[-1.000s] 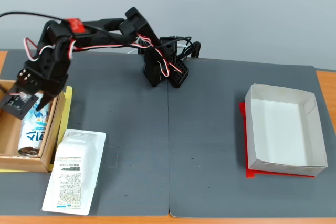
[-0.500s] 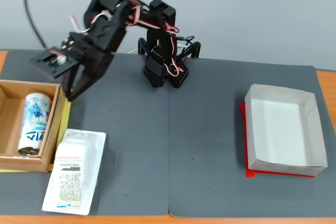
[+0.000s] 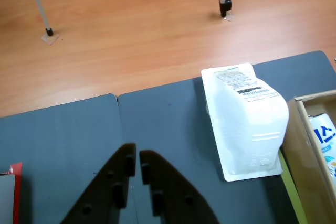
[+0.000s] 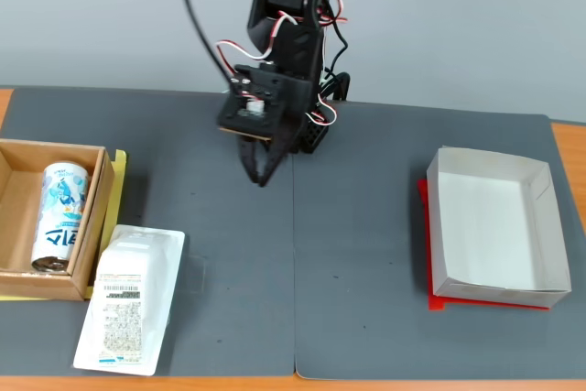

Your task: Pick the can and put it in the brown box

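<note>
Wrist view: gripper (image 3: 135, 157) points down over the dark mat (image 3: 63, 129), fingers closed on each other with only a thin slit between, nothing in them. White plastic-wrapped packet (image 3: 244, 121) lies to the right on the mat. At the far right edge a corner of the brown box (image 3: 300, 135) shows, with a sliver of the can (image 3: 324, 139) inside it. Wooden floor above, with two thin stand legs.

Fixed view: the can (image 4: 59, 215) lies flat inside the brown box (image 4: 95, 226) at the left edge of the table, long axis running with the box's long side, one silver end toward the camera. It is well apart from the gripper (image 4: 261, 174), which hangs empty near the arm base at mid-table, tip aimed down at the mat (image 4: 366, 226). The can lies to the left of the fingers in this view, with the packet (image 4: 128, 299) just beside the box's right wall. White paper box (image 4: 494, 226) on a red sheet (image 4: 428, 254) sits far right, empty.

Judgement: the can is placed, so the task looks done; no further reach toward the box seems called for.
</note>
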Robot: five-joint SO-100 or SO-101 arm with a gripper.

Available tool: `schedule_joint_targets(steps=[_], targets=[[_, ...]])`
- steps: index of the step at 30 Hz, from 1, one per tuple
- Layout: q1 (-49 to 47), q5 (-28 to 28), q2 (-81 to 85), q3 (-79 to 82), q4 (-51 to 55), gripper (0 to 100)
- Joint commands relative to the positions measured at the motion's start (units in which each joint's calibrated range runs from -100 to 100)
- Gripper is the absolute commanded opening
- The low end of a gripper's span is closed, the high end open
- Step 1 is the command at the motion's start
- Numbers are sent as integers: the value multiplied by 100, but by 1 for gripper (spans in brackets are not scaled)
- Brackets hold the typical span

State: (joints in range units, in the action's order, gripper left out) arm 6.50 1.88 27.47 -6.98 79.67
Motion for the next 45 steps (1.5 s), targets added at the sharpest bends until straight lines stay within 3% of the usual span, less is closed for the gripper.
schedule_joint_targets(steps=[1, 21, 28, 35, 45], targets=[[-277, -21, 1027, 1304, -777, 1], [-691, -26, 5677, 8409, -3318, 1], [-1024, -26, 7193, 9902, -3223, 1], [-1057, 0, 7185, 10571, -3188, 1], [-1040, 15, 7236, 10209, -1480, 1]])
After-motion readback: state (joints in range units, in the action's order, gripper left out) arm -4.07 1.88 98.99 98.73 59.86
